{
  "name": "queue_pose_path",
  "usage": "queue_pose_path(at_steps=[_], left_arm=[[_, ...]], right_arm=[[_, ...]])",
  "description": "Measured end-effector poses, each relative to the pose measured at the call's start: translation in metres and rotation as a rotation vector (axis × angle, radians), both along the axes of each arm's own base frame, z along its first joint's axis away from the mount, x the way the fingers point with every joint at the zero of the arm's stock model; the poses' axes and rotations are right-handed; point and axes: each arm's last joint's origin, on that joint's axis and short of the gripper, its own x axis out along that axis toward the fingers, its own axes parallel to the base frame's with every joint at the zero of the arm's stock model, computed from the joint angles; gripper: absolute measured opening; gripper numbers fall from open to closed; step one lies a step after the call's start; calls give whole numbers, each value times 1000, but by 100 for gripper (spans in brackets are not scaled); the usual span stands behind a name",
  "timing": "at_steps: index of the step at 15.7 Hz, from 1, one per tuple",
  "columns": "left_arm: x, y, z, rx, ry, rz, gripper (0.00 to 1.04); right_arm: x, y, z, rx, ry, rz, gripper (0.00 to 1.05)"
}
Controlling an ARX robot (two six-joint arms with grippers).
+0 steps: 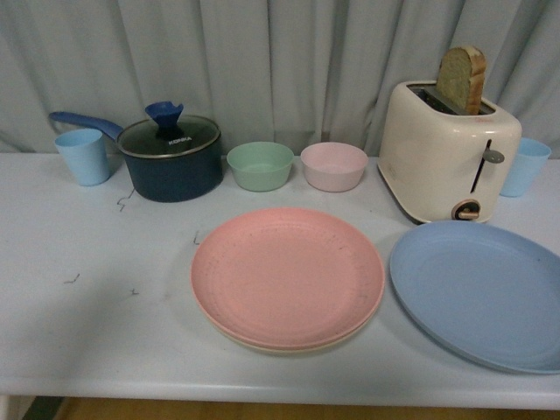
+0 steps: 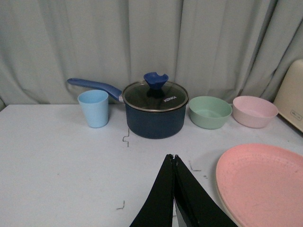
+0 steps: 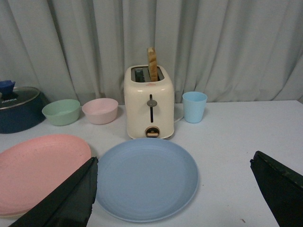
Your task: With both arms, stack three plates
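Note:
The pink plate (image 1: 287, 276) lies mid-table on top of the beige plate (image 1: 280, 349), of which only the lower rim shows. To its right the blue plate (image 1: 481, 293) rests alone on the table, close to the front edge. Neither arm appears in the front view. In the left wrist view, my left gripper (image 2: 173, 156) is shut with nothing in it, hovering over bare table beside the pink plate (image 2: 262, 184). The right wrist view shows my right gripper (image 3: 173, 163) wide open, its fingers (image 3: 71, 198) spread to either side of the blue plate (image 3: 147, 177).
Along the back stand a light blue cup (image 1: 84, 156), a dark blue lidded pot (image 1: 171, 157), a green bowl (image 1: 260, 165), a pink bowl (image 1: 333, 166), a cream toaster (image 1: 446, 162) holding a bread slice, and another blue cup (image 1: 525, 166). A curtain hangs behind.

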Motion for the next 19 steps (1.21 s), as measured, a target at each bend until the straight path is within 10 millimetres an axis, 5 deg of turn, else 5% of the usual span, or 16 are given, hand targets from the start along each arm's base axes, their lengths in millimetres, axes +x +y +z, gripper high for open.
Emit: queue_pose_path(at_steps=[5, 19], left_arm=[[-32, 5, 2, 0, -6, 18, 2], [-75, 5, 10, -1, -39, 18, 2]], right_arm=[[0, 0, 0, 0, 0, 0, 98], [0, 0, 0, 0, 0, 0, 98]])
